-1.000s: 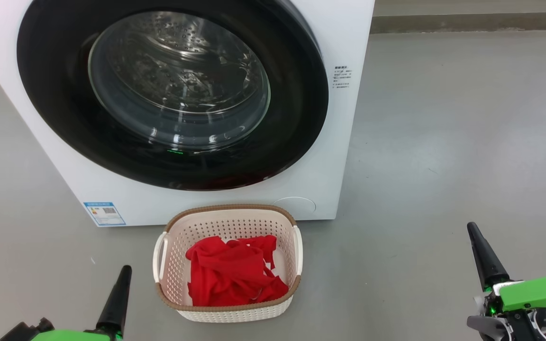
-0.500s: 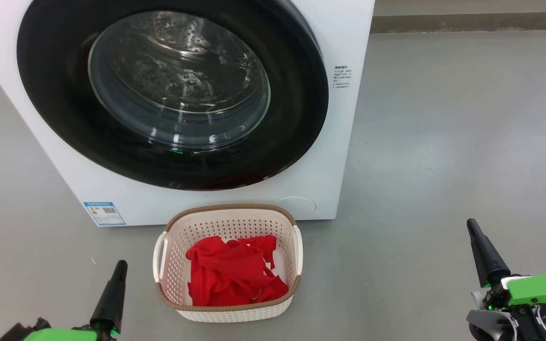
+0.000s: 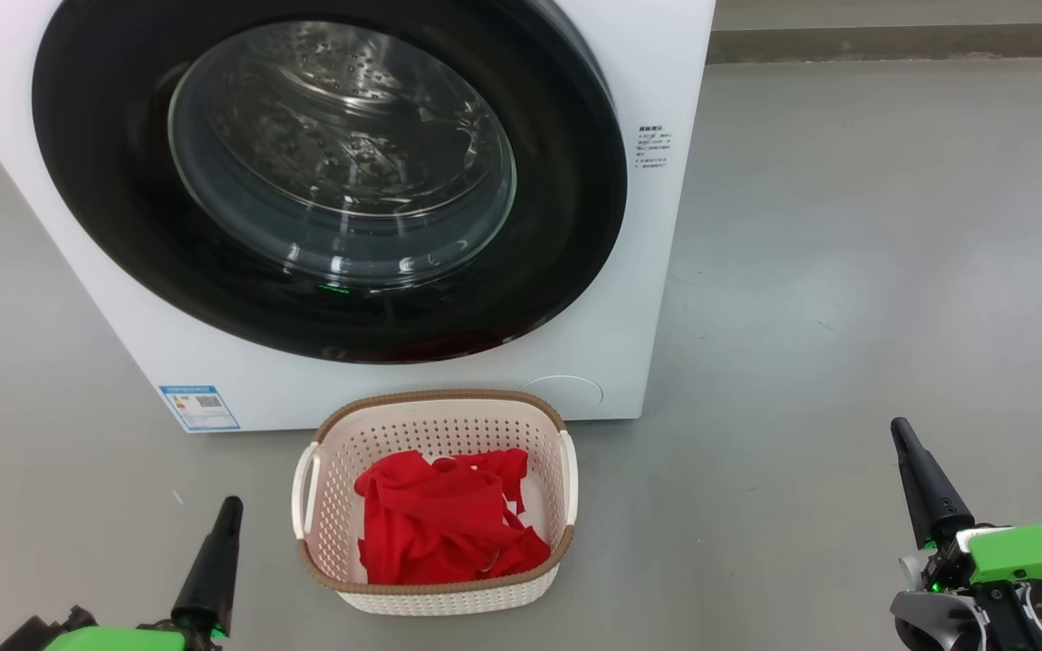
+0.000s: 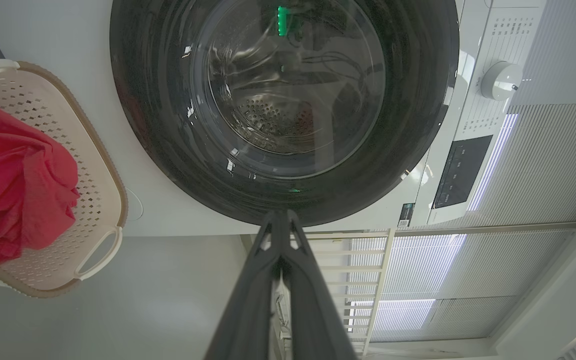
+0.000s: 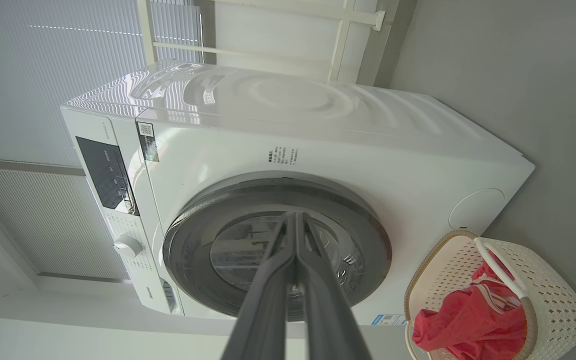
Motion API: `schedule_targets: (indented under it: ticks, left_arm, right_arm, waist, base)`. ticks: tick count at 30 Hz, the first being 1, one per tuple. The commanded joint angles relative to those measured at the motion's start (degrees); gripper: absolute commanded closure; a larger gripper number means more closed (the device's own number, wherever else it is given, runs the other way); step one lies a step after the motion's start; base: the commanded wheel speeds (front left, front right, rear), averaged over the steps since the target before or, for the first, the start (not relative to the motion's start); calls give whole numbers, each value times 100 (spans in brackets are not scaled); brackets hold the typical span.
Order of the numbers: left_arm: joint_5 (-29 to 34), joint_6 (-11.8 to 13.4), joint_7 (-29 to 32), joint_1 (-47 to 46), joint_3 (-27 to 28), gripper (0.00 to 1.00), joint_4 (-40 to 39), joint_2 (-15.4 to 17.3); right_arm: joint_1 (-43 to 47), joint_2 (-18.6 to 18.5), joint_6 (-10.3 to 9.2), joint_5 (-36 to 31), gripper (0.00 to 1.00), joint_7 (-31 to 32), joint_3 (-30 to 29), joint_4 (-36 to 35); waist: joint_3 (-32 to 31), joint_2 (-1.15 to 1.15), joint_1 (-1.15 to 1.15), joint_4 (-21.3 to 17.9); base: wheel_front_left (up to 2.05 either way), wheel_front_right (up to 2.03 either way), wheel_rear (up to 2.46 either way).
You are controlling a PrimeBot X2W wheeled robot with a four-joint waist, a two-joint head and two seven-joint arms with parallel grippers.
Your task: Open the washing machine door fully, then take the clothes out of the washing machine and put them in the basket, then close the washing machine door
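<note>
We see the washing machine door (image 3: 566, 181) closed and the clothes (image 3: 444, 524) in the basket (image 3: 435, 396); our left claw (image 3: 230, 508) and right claw (image 3: 899, 432) have their fingers pressed together, holding nothing

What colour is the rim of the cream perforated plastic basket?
Brown, with a woven look, running round the top of the cream perforated plastic basket. It shows best in the head view.

Washing machine (image 3: 643, 298), head view: top and upper left corner cut off by the frame. Blue label (image 3: 199, 408): print too small to read, perhaps including a code square.
</note>
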Motion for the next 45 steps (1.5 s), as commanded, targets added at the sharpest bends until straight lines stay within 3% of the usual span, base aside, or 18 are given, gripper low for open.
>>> schedule_targets:
  ticks: [1,45]
  left_arm:
    - [-26,-50,38,-256,210,100,-118,67]
    - [-11,-50,52,-258,227,100,-117,55]
  right_arm:
    - [-246,-89,3,2,100,42,92,-146]
    - [-248,-63,3,-30,100,72,56,-142]
  waist:
    - [0,0,0,0]
    - [0,0,0,0]
  base:
    - [0,0,0]
    - [0,0,0]
